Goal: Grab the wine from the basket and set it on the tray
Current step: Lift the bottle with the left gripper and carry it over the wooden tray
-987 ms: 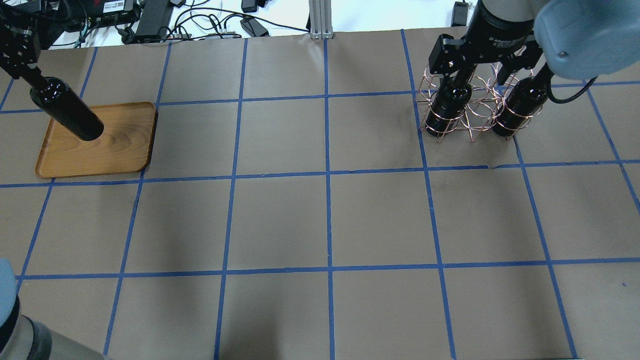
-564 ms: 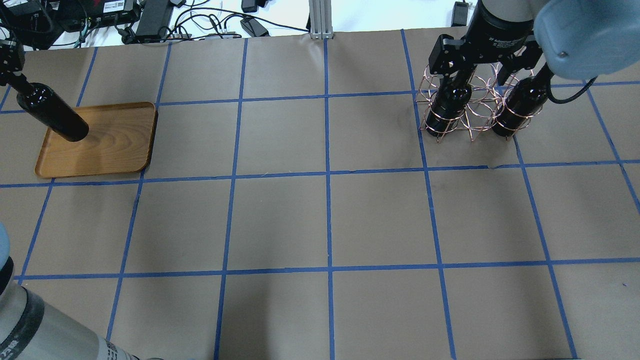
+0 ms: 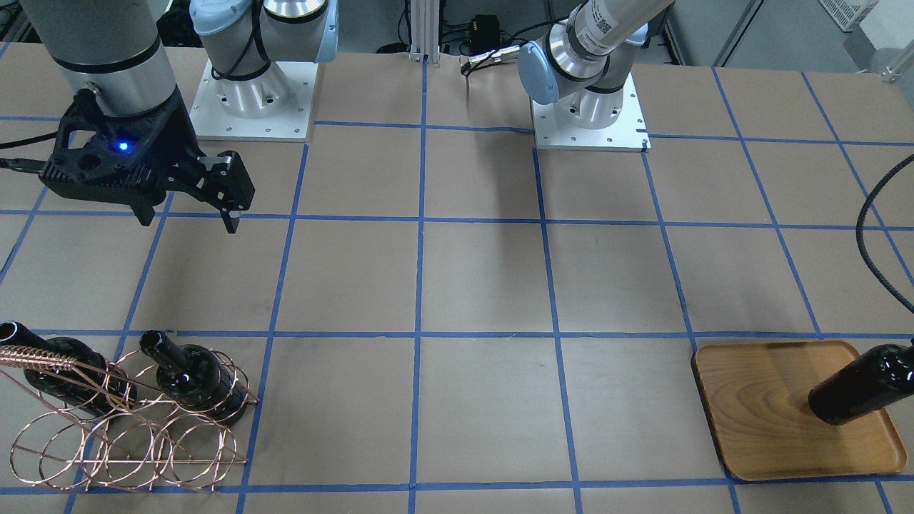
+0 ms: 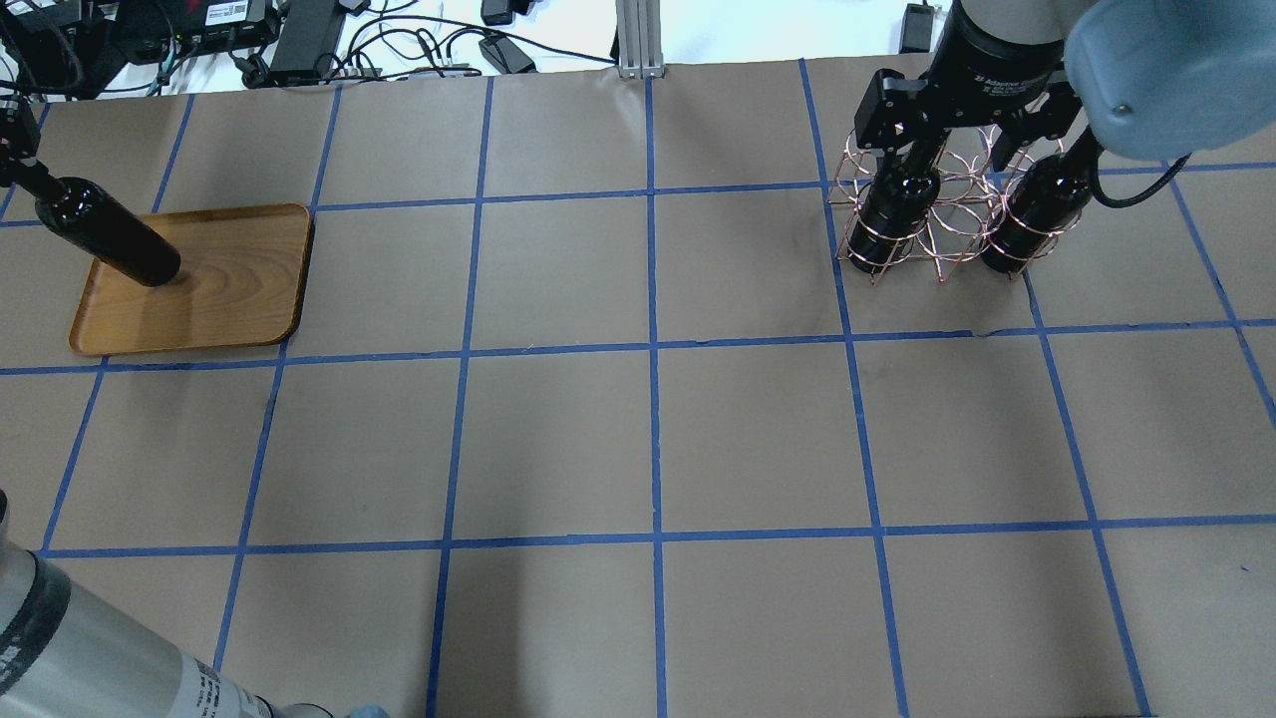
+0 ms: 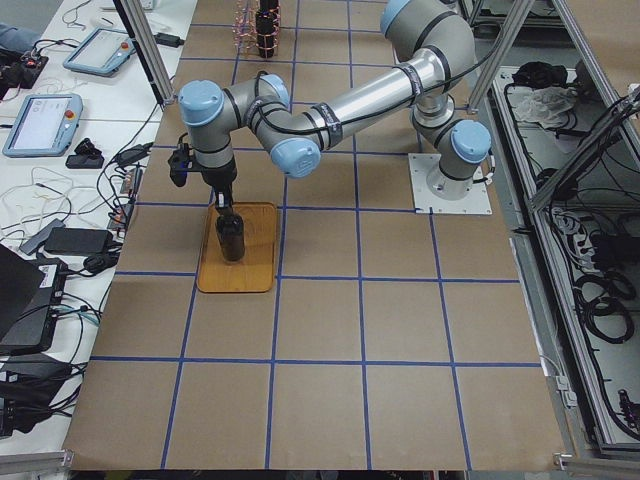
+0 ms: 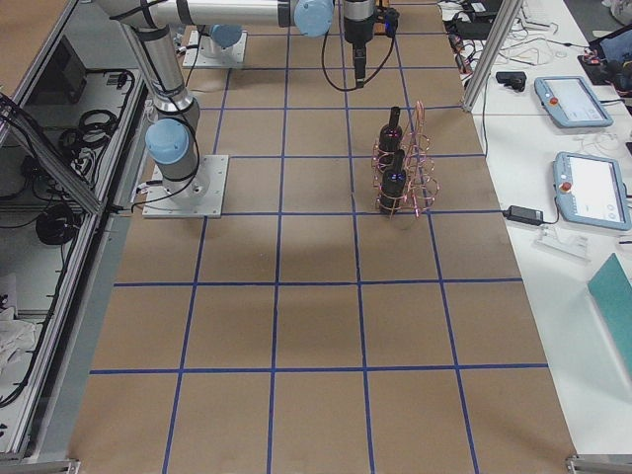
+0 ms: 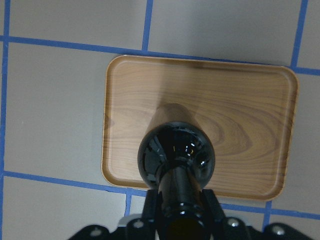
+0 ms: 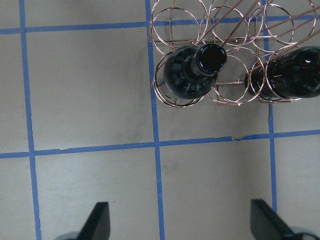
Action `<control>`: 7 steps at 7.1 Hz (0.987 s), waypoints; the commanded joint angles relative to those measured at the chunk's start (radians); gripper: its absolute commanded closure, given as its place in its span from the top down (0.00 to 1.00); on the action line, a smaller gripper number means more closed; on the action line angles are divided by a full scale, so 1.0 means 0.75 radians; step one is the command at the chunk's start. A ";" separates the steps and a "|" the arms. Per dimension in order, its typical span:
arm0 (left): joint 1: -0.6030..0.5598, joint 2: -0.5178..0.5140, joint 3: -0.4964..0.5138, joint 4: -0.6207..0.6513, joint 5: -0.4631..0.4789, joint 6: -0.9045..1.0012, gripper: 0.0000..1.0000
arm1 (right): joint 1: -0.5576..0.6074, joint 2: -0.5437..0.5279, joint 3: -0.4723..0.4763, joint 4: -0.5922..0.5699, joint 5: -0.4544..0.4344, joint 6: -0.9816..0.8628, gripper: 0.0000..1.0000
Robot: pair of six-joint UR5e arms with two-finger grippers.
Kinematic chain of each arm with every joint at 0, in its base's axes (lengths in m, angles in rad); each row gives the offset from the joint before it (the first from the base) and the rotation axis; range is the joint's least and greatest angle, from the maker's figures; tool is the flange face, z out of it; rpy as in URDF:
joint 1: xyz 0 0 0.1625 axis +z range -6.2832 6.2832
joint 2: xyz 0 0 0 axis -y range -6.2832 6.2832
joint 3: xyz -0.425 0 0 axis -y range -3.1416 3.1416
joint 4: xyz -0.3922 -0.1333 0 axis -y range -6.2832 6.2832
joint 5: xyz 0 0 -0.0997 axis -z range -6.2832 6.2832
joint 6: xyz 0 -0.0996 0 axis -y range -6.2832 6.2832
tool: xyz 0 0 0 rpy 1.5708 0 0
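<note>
My left gripper is shut on the neck of a near-black wine bottle. It holds the bottle upright over the wooden tray, towards its front left part. The bottle's base is on or just above the tray; I cannot tell which. The bottle also shows in the front view. My right gripper is open and empty, high above the copper wire basket. Two more bottles stand in the basket.
The table is brown paper with a blue tape grid. Cables and boxes lie beyond the far edge. The basket stands at the far right, the tray at the far left.
My left gripper has carried the bottle left and lower over the tray; it now looks smaller and closer to the wood. The right arm has not moved.
</note>
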 commanded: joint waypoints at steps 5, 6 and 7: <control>0.021 -0.006 -0.042 0.002 -0.002 0.081 0.60 | 0.000 0.000 0.000 -0.004 0.004 0.000 1.00; 0.045 -0.016 -0.054 0.010 -0.004 0.116 0.70 | 0.000 0.000 0.000 -0.002 0.000 -0.002 1.00; 0.045 -0.014 -0.054 0.008 -0.006 0.113 0.70 | 0.000 0.000 0.000 -0.004 0.002 -0.002 1.00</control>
